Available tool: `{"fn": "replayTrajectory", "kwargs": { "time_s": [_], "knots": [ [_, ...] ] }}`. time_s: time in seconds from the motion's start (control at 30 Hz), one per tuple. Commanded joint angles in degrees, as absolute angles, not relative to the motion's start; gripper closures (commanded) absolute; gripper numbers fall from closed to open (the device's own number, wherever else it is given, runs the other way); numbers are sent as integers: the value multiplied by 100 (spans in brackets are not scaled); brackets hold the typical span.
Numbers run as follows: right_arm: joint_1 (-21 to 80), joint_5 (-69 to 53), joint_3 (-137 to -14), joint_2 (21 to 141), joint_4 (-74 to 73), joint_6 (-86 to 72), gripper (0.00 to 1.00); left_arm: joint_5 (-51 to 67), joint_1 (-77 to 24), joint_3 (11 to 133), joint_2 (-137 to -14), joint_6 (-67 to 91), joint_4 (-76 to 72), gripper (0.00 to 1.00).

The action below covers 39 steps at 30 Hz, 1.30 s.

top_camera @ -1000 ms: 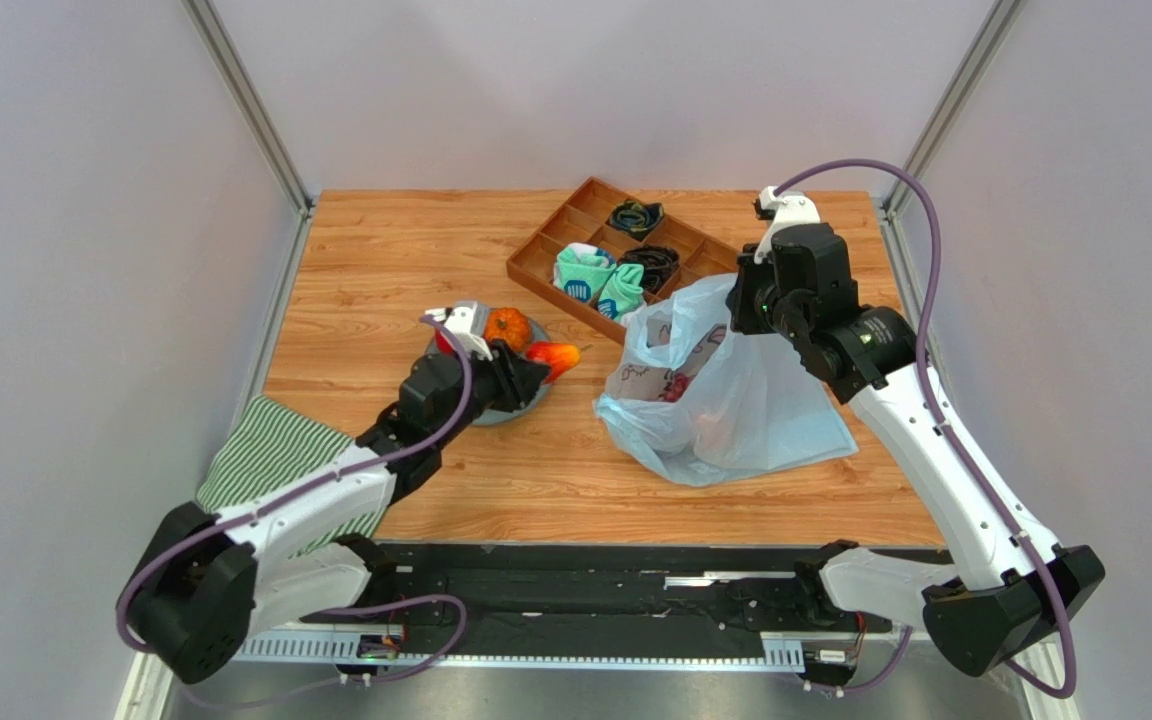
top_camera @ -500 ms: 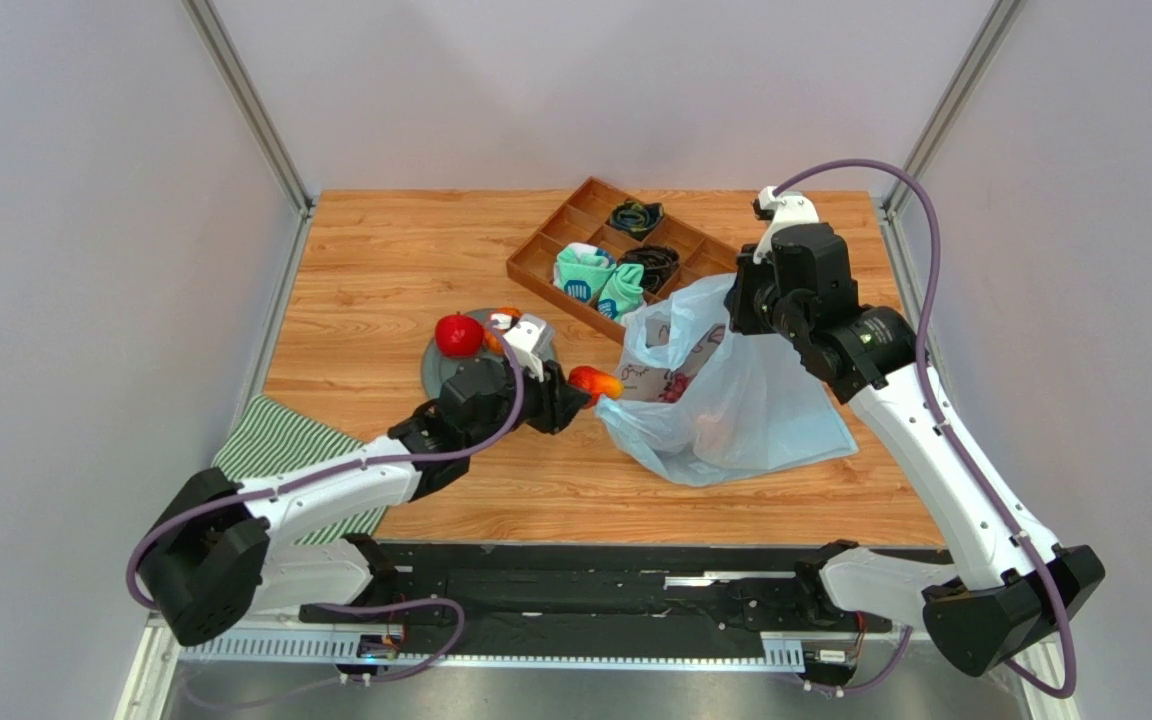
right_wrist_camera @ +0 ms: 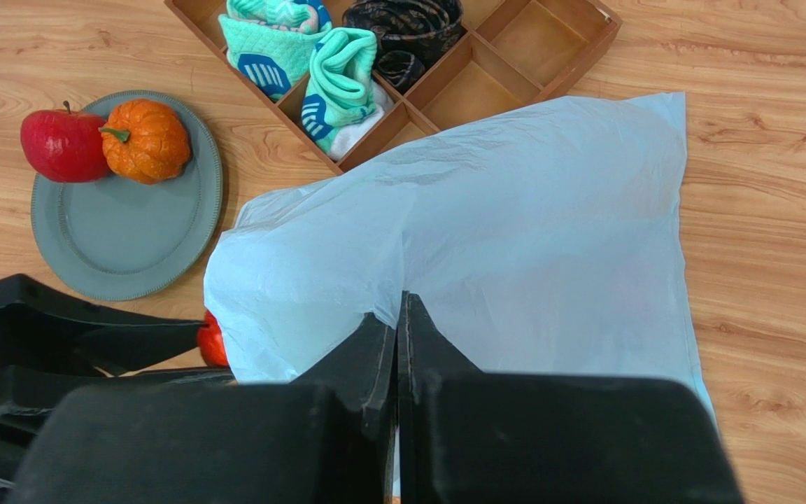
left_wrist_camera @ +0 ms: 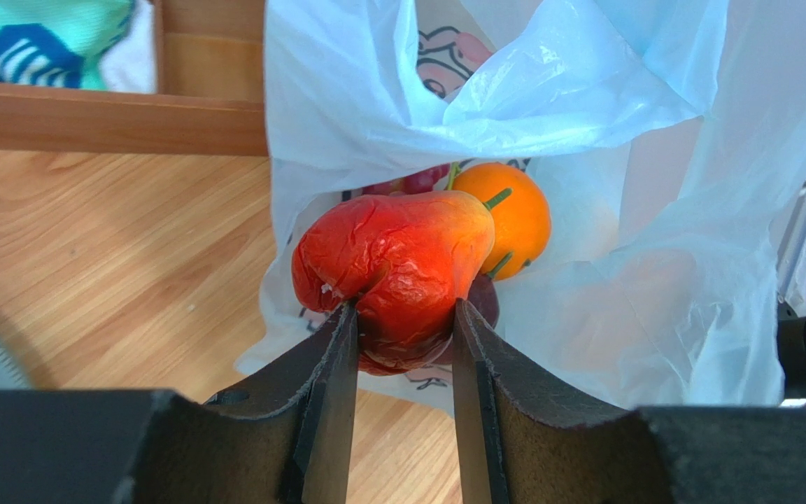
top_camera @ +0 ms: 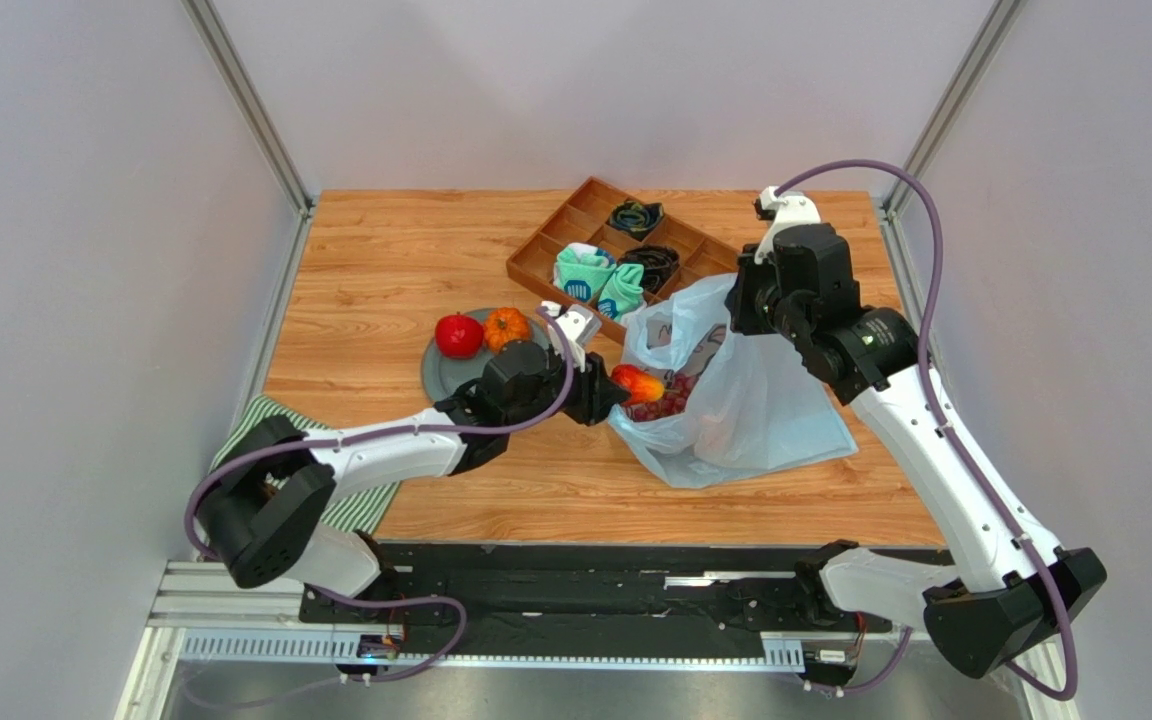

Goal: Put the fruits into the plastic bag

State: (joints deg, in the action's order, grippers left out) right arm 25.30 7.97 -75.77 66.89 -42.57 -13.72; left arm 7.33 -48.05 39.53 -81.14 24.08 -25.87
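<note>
Fingers of left gripper (left_wrist_camera: 404, 310) clamp red-orange fruit (left_wrist_camera: 391, 257) at plastic bag (left_wrist_camera: 628, 284) mouth; right gripper (right_wrist_camera: 398, 310) pinches bag rim. Risk: early release drops fruit outside; rim slip closes mouth.

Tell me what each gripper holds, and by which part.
The left gripper pinches the red-orange fruit by its near end, at the mouth of the plastic bag. The right gripper is shut on the bag's upper edge.

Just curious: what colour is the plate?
Plain grey-green plate, best seen from the right wrist view.
</note>
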Motion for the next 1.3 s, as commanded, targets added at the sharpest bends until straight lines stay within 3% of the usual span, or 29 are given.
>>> {"fn": "replayTrajectory", "kwargs": {
  "time_s": [0.0,0.37,0.57,0.67,0.83,1.27],
  "knots": [
    [2514,800,-7532,6495,-4087,-1433,100,1353,-4843,4455,-8576,2399,-3286,71],
    [2514,730,-7488,6513,-4052,-1468,100,1933,-5141,5826,-9877,2689,-3516,71],
    [2514,765,-7471,6504,-4052,-1450,100,2039,-5212,6064,-10405,2777,-3472,66],
    [2522,756,-7471,6521,-4043,-1450,100,2048,-5221,6126,-10485,2734,-3367,58],
    [2522,738,-7497,6556,-4025,-1441,100,1995,-5221,6143,-10433,2655,-3322,33],
    [2522,756,-7506,6565,-4043,-1441,100,1978,-5221,6030,-10240,2531,-3418,19]
  ]
}}
